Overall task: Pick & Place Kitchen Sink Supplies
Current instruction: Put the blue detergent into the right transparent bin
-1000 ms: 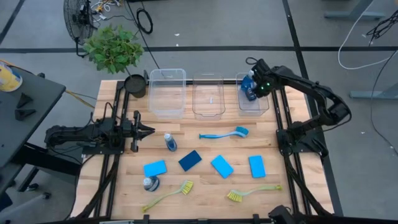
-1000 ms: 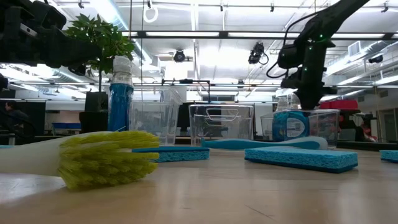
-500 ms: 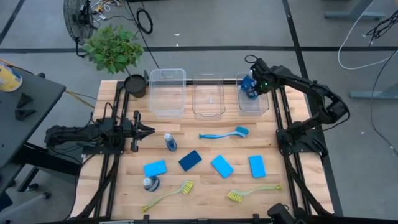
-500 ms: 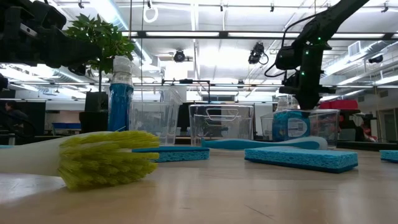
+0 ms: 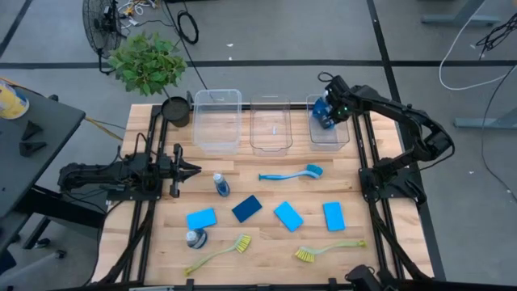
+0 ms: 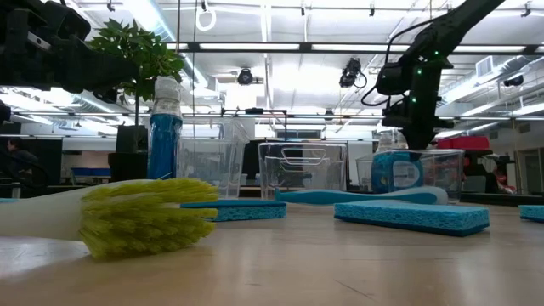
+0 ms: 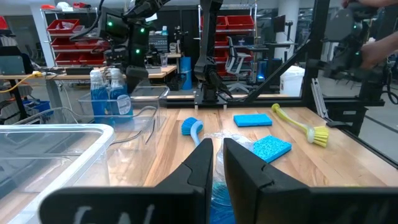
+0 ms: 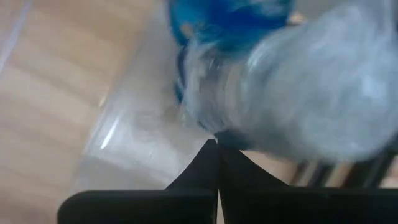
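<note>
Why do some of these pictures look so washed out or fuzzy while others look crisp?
Low view: the bright ceiling lights wash out the background, and the near yellow-green brush is soft. Right wrist view: a bottle cap sits so near the lens that it smears into a pale blur. High view: even light, crisp all over. Left wrist view: mostly sharp, though the clear bin throws pale reflections.

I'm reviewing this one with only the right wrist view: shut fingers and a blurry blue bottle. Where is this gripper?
Observer: The right gripper hangs over the right-hand clear bin at the table's far edge.
Operator: How many bottles are in that bin?
Observer: The left wrist view shows two bottles standing in it.
Operator: Any outside it?
Observer: Two more bottles stand on the table.
</note>
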You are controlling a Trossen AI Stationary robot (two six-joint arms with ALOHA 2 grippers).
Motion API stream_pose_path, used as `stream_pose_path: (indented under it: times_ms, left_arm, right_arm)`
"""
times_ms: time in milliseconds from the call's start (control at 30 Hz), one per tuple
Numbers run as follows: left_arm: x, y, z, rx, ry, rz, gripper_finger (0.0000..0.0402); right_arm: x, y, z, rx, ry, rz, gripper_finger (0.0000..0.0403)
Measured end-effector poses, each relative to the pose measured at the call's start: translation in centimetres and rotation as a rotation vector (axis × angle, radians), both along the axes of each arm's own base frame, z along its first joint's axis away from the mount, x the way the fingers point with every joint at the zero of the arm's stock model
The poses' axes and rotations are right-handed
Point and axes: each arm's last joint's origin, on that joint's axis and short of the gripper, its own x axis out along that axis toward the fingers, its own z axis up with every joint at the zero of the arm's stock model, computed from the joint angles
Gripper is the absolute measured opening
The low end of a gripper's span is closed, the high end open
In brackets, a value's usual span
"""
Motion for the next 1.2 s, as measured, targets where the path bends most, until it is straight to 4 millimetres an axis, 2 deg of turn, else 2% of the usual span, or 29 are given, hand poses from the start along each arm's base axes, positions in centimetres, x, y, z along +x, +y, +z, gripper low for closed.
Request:
stream_pose_path:
  times_ms: [233,400,867,1033,1200]
  left_arm:
    - [0.0,0.0,0.0,0.000,0.000,0.000,0.0044]
    - [0.0,0.0,0.0,0.000,0.000,0.000,0.0044]
    - [0.0,0.0,0.0,0.000,0.000,0.000,0.0044]
    - [0.0,0.0,0.0,0.000,0.000,0.000,0.0044]
    - [0.0,0.0,0.0,0.000,0.000,0.000,0.0044]
  right_arm:
    - [0.1,0.6,0.3,0.016,0.000,0.015,0.0000]
    - [0.3,1.6,1.5,-0.002,-0.033,0.055,0.0000]
    - [4.3,4.5,9.7,-0.116,-0.202,0.370,0.0000]
    - [5.9,6.5,12.2,-0.164,-0.250,0.511,0.0000]
    - [7.7,9.2,13.8,-0.176,-0.330,0.705,0.0000]
